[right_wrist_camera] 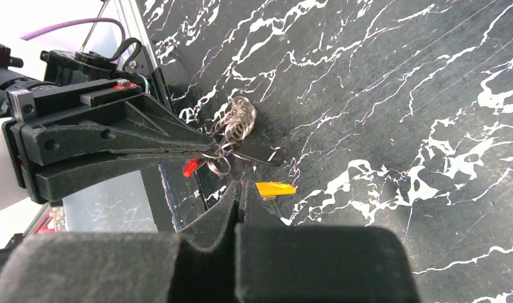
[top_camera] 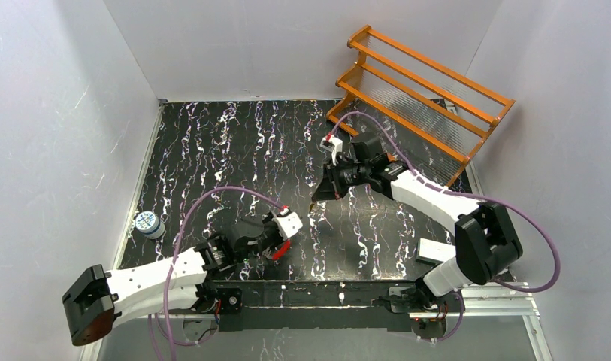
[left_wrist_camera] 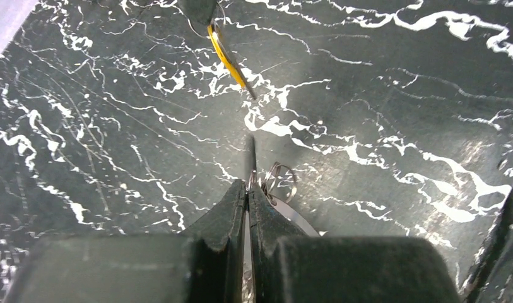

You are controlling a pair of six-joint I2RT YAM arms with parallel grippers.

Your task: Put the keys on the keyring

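Over a black, white-veined tabletop (top_camera: pixel 212 150), the keyring (right_wrist_camera: pixel 236 120) is pinched in the closed left tool (left_wrist_camera: pixel 248 187) well back from the front edge. The gold key (right_wrist_camera: pixel 276 189) is clamped in the closed right tool (right_wrist_camera: pixel 240 190), just beside the ring's coils.

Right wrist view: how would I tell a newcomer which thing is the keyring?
Find the left arm's black tool reaching in from the left over the marbled table. Pinched at its tip is the keyring, a cluster of thin silvery wire loops with a short red piece. Its neighbour, the yellow key in the right tool just below, is a flat sliver, not looped wire.
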